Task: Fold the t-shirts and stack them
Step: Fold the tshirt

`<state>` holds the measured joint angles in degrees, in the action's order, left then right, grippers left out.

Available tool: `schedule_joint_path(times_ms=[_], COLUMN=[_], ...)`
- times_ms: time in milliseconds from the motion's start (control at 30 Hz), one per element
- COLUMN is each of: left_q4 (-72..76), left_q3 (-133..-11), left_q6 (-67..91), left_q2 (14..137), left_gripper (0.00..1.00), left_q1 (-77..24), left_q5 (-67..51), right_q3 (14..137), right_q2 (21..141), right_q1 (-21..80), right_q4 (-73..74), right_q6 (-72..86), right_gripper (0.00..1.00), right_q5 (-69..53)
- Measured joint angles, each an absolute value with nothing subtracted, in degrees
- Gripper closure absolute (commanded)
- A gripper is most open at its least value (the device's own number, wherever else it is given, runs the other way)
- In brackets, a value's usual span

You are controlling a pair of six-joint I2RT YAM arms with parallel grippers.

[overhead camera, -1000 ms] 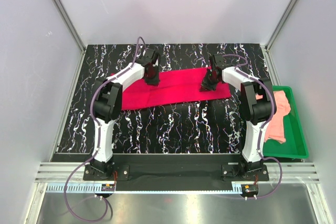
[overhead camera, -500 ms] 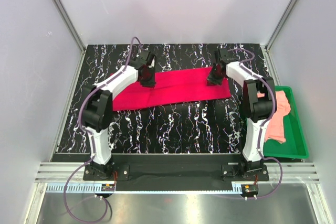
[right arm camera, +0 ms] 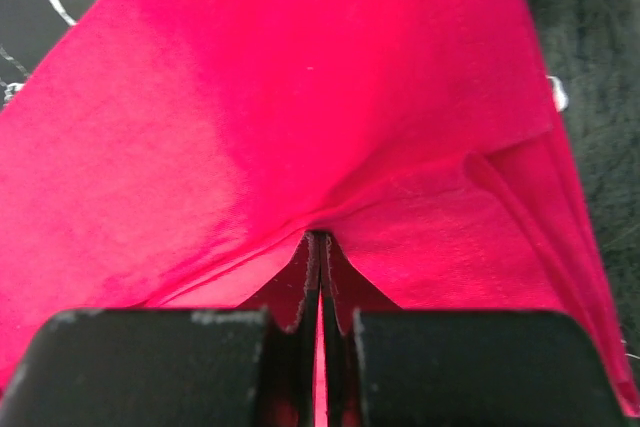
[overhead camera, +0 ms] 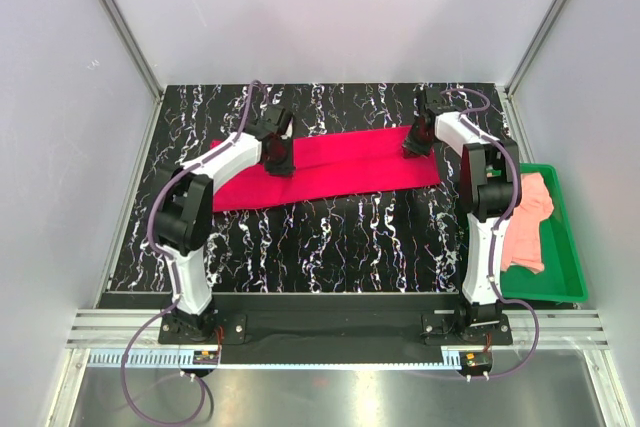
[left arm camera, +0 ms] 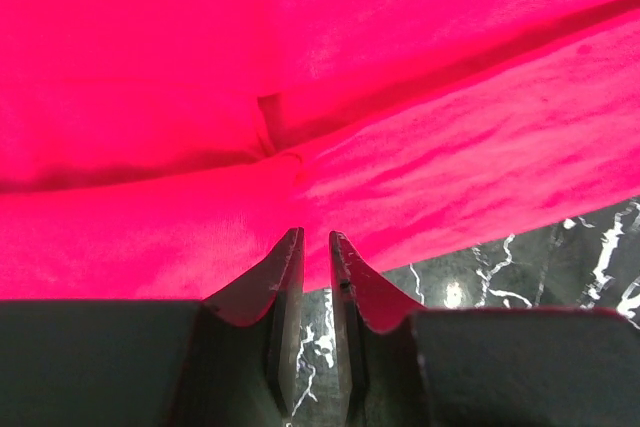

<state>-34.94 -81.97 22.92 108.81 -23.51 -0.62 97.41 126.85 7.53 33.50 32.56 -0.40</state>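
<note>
Red t-shirt: vivid crimson, lying on the black white-veined table as a long flat band that runs from my left side to my right, across the far half of the table. It is folded lengthwise. The far edge is fairly straight, the near edge bows a little, and the left end tapers toward a corner. From the left wrist the cloth shows two layers: an upper sheet with a dark shadow line along its border, and a lower sheet with faint streaky creases reaching down to the marble. There is a small pucker just beyond my fingers. Left gripper: the jaws are narrowly apart with a slim slit between the tips. They are above the middle of the red cloth's width, and marble shows through the gap lower down (no cloth visibly caught between them). Right gripper: the jaws are pressed together on the red t-shirt near its right end. The fabric draws into the pinch in taut ridges that fan outward, with a doubled fold on the right side. Pink t-shirt: pale salmon, crumpled in a loose heap in the green tray. The tray is off the table's right edge, well apart from the red one.
</note>
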Motion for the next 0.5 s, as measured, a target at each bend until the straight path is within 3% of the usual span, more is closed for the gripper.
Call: schedule_joint_path(times_ms=[500], left_q4=[-35.9], left_q3=[-88.7], left_q6=[22.2], left_q2=[119.8], left_gripper=[0.80], left_q1=[-23.4], left_q5=[-1.0], right_q3=[97.4], right_q2=[127.0], right_q1=[7.2], right_q4=[33.8], right_q6=[32.4], right_gripper=[0.98], right_q5=[-0.5])
